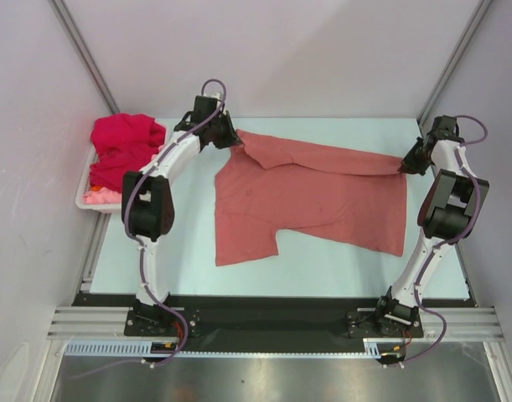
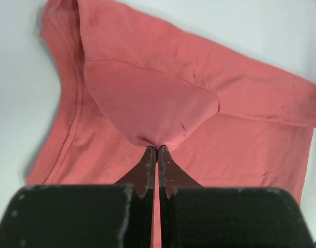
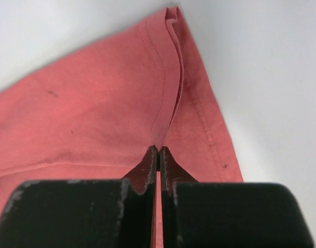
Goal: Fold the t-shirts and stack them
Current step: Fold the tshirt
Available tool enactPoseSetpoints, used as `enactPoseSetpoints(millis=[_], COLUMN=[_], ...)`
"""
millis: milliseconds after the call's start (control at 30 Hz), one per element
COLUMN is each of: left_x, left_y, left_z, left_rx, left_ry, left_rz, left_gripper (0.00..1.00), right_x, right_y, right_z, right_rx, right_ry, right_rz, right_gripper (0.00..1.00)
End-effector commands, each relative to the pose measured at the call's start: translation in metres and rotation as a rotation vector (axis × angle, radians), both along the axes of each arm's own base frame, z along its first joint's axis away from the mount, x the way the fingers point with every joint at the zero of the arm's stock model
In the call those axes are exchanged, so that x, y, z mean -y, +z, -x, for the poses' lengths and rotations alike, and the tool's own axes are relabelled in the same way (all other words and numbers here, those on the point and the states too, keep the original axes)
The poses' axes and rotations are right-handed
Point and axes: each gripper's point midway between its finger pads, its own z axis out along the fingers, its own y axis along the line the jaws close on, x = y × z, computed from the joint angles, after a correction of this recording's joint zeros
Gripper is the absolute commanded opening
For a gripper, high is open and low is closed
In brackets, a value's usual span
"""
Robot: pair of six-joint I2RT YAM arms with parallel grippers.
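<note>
**Inspector:** Where is the salmon-red t-shirt (image 1: pixel 314 197) recorded?

**Assistant:** It is laid across the middle of the worktop (image 1: pixel 339 260), with its 12 o'clock edge gathered between the two arms.

**Inspector:** How are the hands noted?

**Assistant:** The left hand (image 2: pixel 156 149) is pressed together on a pinch of the cloth at the shirt's 11 o'clock corner. The right hand (image 3: pixel 158 149) is pinched on the hem at 2 o'clock.

**Inspector:** And the remaining shirts?

**Assistant:** The crimson t-shirt (image 1: pixel 121 146) is heaped in the white basket (image 1: pixel 84 201) at the worktop's 9 o'clock edge. The light pink t-shirt (image 1: pixel 100 198) is seen at the basket's 6 o'clock end.

White arms (image 1: pixel 176 155), black joints (image 1: pixel 147 209), purple cables (image 1: pixel 212 83), scuffed black claws (image 2: pixel 156 149).
</note>
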Motion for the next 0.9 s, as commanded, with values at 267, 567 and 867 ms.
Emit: enactPoseSetpoints(millis=[267,567,867], left_x=[-0.013,-0.018,-0.018], left_y=[-0.019,-0.034,-0.044], left_z=[-0.003,0.004,0.008], left_rx=[-0.098,-0.144,-0.168], left_ry=[0.048,0.046,0.033], left_rz=[0.011,-0.009,-0.013], left_gripper=[0.00,0.01,0.01], right_x=[0.005,0.012,0.011], right_y=[0.023,0.017,0.007], right_z=[0.015,0.023,0.026], right_rx=[0.008,-0.033,-0.057], right_ry=[-0.021,-0.040,-0.050], right_rz=[0.032,0.065,0.060], right_gripper=[0.00,0.04,0.03])
